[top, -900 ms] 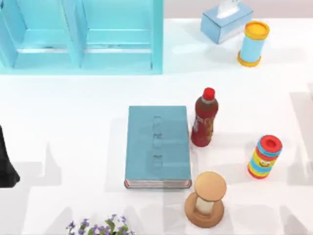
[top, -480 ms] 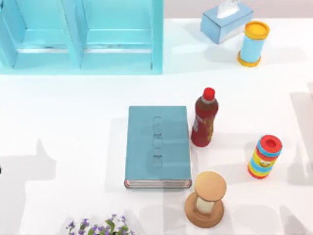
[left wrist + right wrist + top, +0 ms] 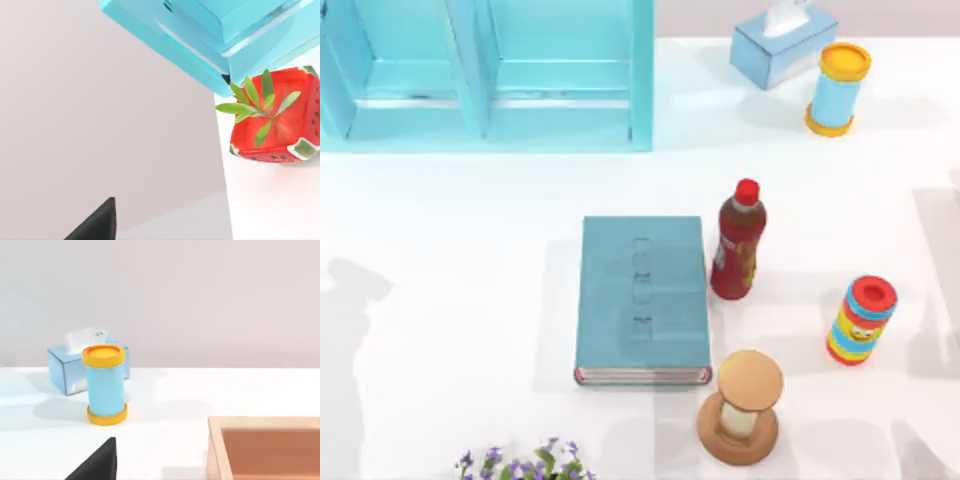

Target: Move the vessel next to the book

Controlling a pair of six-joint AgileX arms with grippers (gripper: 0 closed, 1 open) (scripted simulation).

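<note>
From above, the book [image 3: 642,300] lies flat near the middle of the tabletop [image 3: 460,260]. A red-capped bottle [image 3: 737,240] stands just beside its right edge and a wooden hourglass [image 3: 740,405] sits near its lower right corner. The book's left side is bare, so I judge that the better place to set the vessel down: upright, close to the cover but not on it, with nothing nearby to knock. I cannot tell where the vessel stands, so the step in hand looks like finding it and reaching for it.

In the left wrist view, a dark edge of the left pincer [image 3: 97,225] hangs before a pale wall, with a watermelon-patterned planter [image 3: 275,122] and the blue shelf unit [image 3: 210,35] beyond. I cannot tell whether it is apart or together.

In the right wrist view, the right pincer [image 3: 97,465] faces the blue cylinder [image 3: 105,385] and the tissue box [image 3: 67,367], with a wooden tray [image 3: 265,445] nearer. I cannot tell its state either.
</note>
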